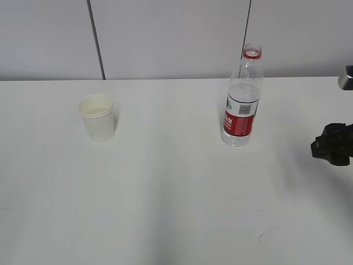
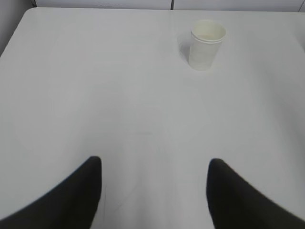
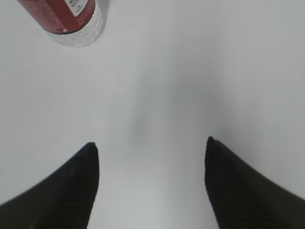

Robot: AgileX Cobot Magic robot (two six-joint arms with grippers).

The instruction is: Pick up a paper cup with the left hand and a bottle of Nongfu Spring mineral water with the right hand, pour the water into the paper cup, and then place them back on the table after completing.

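Note:
A white paper cup stands upright on the white table at the left; in the left wrist view it is far ahead, right of centre. A clear uncapped water bottle with a red label stands upright right of centre, partly filled with clear water. Its base shows at the top left of the right wrist view. My left gripper is open and empty; it is out of the exterior view. My right gripper is open and empty, and its black arm shows at the right edge, apart from the bottle.
A pale wall with two dark vertical seams runs behind the table's far edge. White tabletop lies between cup and bottle and in front of them.

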